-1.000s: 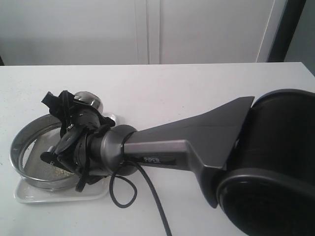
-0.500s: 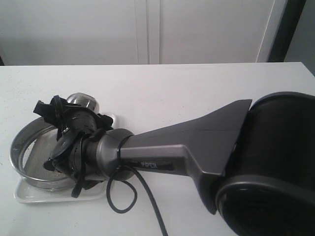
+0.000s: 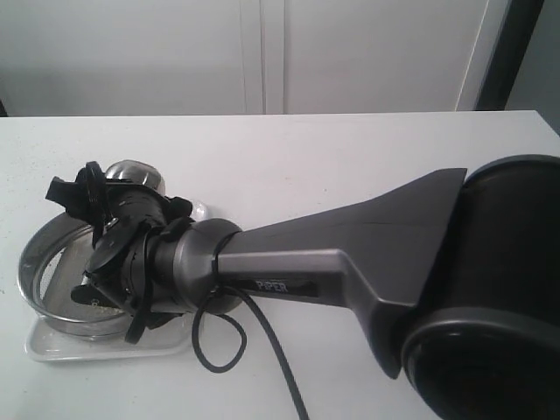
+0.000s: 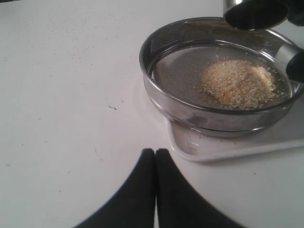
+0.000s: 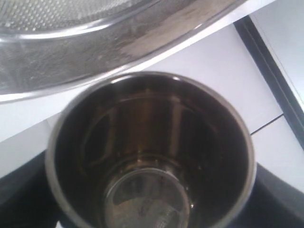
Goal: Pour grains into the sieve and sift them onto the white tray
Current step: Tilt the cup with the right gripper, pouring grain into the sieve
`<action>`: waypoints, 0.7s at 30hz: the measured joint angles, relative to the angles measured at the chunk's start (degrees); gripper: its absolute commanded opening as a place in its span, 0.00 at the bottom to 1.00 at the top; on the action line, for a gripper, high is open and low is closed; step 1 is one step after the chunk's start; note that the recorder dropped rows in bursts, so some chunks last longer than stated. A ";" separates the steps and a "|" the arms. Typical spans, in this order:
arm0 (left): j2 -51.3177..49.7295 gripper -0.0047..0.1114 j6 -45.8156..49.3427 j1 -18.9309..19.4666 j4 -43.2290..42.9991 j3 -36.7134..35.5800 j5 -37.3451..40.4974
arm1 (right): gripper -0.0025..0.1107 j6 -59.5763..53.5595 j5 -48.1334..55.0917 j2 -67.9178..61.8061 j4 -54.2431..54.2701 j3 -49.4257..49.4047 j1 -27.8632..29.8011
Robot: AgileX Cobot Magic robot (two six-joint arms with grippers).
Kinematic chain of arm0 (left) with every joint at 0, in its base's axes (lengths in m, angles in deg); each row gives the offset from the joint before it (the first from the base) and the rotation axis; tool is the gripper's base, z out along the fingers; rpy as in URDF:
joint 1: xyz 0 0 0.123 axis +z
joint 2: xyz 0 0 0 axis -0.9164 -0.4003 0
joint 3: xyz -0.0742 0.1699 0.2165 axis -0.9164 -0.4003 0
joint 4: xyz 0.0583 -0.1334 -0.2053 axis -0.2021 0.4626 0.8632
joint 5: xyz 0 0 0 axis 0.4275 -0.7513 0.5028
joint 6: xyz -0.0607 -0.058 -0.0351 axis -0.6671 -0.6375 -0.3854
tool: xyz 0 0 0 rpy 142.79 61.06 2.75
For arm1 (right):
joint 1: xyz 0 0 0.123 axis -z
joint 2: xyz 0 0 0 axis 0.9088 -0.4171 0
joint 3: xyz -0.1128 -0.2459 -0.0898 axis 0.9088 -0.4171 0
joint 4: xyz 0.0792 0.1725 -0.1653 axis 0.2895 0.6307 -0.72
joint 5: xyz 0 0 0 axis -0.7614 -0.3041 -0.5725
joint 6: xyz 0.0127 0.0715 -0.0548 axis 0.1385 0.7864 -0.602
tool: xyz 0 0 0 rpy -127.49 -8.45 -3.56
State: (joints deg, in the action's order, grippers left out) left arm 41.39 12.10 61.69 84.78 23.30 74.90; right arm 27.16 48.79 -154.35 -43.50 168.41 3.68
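The sieve (image 4: 148, 61) stands on the white tray (image 4: 223, 148) with a heap of beige and golden grains (image 4: 237, 83) on its mesh. In the exterior view the sieve's (image 3: 31, 262) rim shows at the left on the tray (image 3: 61, 352). My right gripper (image 3: 118, 206) reaches across and is shut on a small steel cup (image 3: 133, 174), held over the sieve's far rim. The cup (image 5: 152, 156) looks empty inside, with the dark fingers (image 5: 280, 192) beside it. My left gripper (image 4: 155, 153) is shut on nothing, low over the table just short of the tray.
The right arm's long dark body (image 3: 350, 254) lies across the table from the right, and its cable (image 3: 223, 346) loops down beside the tray. A white cabinet front (image 3: 262, 52) stands behind the table.
The right gripper has shifted a little to the left with the cup and its wrist has turned. The sieve and the tray have stayed where they were.
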 measured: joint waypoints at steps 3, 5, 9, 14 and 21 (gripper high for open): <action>0.00 0.04 0.00 0.00 0.00 0.00 0.00 | 0.02 -1.44 -0.41 0.14 0.00 0.00 -0.32; 0.00 0.04 0.00 0.00 0.00 0.00 0.00 | 0.02 3.87 -1.41 0.56 0.00 0.25 -0.48; 0.00 0.04 0.00 0.00 0.00 0.00 0.00 | 0.02 4.31 0.12 1.11 -0.20 0.25 -0.61; 0.00 0.04 0.00 0.00 0.00 0.00 0.00 | 0.02 9.41 -4.20 1.56 -0.20 0.25 0.13; 0.00 0.04 0.00 0.00 0.00 0.00 0.00 | 0.02 22.03 -6.73 2.97 3.83 0.25 1.05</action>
State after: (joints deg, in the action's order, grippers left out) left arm 41.39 12.10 61.69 84.78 23.30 74.90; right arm 49.18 42.07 -151.38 -39.67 168.66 4.73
